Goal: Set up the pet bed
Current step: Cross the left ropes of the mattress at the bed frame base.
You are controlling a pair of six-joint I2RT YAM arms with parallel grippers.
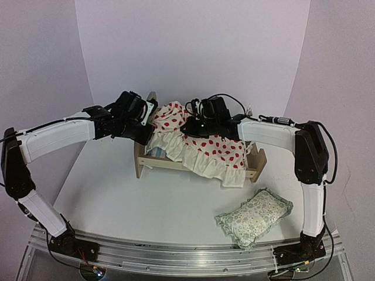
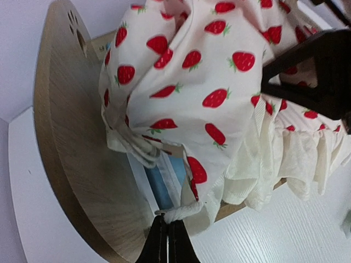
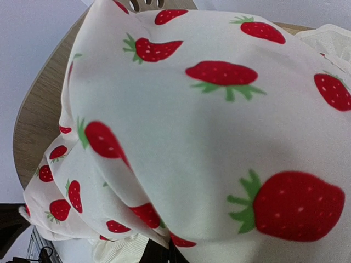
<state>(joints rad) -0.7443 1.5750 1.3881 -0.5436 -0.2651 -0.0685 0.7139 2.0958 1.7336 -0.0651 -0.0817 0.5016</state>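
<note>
This is a robotics lab bench, not a home. A white-and-black left arm (image 1: 53, 137) and right arm (image 1: 307, 152) are bolted to an aluminium rail (image 1: 176, 253), well back from their fingers (image 2: 157, 246). Plain white panels (image 1: 193, 47) close in the white table (image 1: 117, 199) beyond the fingers and out to both sides. Bare cables (image 1: 332, 149) trail along the right arm, behind its fingers.
</note>
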